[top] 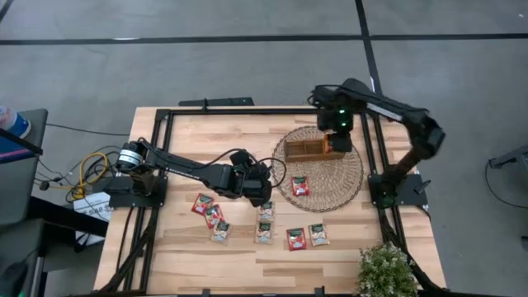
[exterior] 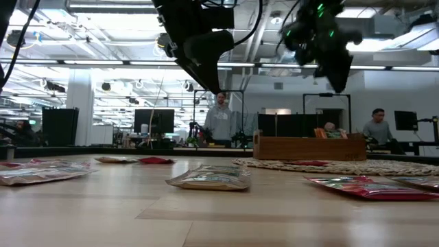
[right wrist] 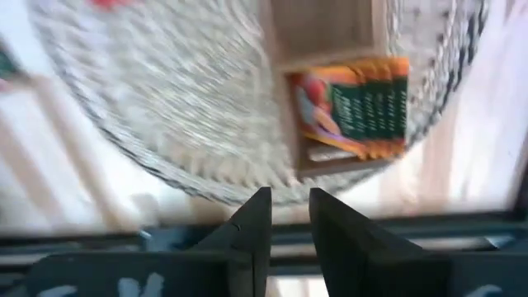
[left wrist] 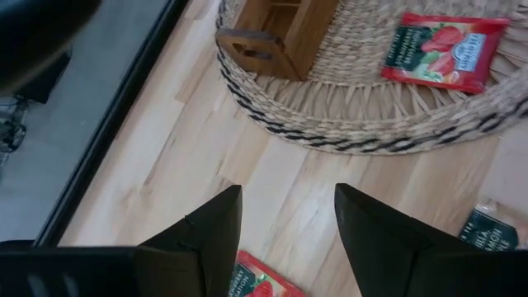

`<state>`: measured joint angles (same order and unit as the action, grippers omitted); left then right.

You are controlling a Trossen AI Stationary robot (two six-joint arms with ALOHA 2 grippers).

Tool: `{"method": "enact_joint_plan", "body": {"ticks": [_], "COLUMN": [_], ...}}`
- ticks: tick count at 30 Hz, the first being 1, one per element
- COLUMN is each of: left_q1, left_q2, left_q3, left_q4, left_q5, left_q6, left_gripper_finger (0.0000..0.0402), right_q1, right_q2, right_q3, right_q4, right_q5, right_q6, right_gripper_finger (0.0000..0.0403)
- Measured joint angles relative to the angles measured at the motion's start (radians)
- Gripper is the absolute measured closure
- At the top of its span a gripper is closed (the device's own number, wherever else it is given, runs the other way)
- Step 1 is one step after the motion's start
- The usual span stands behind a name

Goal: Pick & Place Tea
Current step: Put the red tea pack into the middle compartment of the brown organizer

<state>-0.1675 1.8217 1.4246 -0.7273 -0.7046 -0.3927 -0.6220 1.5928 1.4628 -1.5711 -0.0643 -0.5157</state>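
Wooden table, scattered sachets, left pincer open above

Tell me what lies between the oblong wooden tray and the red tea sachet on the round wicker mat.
Only bare weave of the round wicker mat separates the oblong wooden tray from the red tea sachet; the high view shows it, and the left wrist view agrees.

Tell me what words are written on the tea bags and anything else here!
Nothing can be read for sure.
Red sachet on the wicker mat: white print on its green panel, too small to read.
Sachets in the wooden tray: blurred print.
Sachets on the table: too small.
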Motion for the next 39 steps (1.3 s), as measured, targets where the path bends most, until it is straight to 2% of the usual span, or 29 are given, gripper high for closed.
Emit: {"method": "enact_joint_plan", "body": {"ticks": [5, 11, 16, 19, 22, 27, 31, 34, 39], "left_q1": [0.015, 0.022, 0.024, 0.030, 0.043, 0.057, 0.056, 0.055, 0.037], "left_q2": [0.000, 0.000, 0.000, 0.000, 0.000, 0.000, -0.004, -0.056, -0.255], "left_q3": [0.000, 0.000, 0.000, 0.000, -0.001, -0.085, -0.191, -0.302, -0.517], "left_q4": [0.005, 0.012, 0.012, 0.013, 0.026, 0.154, 0.288, 0.391, 0.564], "left_q5": [-0.008, 0.025, 0.078, 0.164, 0.259, 0.272, 0.323, 0.323, 0.263], "left_q6": [-0.032, -0.212, -0.229, -0.250, -0.251, -0.279, -0.333, -0.395, -0.447], "left_gripper_finger": [0.0214, 0.0214, 0.0214, 0.0214, 0.0214, 0.0214, 0.0214, 0.0214, 0.0214], "right_q1": [0.012, 0.083, 0.206, 0.323, 0.440, 0.576, 0.630, 0.657, 0.679], "right_q2": [-0.210, -0.451, -0.611, -0.676, -0.711, -0.731, -0.712, -0.690, -0.662], "right_q3": [-0.055, -0.221, -0.368, -0.462, -0.559, -0.683, -0.745, -0.777, -0.782], "right_q4": [0.026, 0.128, 0.263, 0.408, 0.579, 0.808, 0.917, 0.963, 0.985], "right_q5": [-0.154, -0.179, -0.300, -0.312, -0.303, -0.273, -0.265, -0.263, -0.198], "right_q6": [0.049, 0.153, 0.340, 0.464, 0.532, 0.598, 0.673, 0.712, 0.727], "right_gripper_finger": [0.0326, 0.0326, 0.0326, 0.0326, 0.0326, 0.0326, 0.0326, 0.0326, 0.0326]}}
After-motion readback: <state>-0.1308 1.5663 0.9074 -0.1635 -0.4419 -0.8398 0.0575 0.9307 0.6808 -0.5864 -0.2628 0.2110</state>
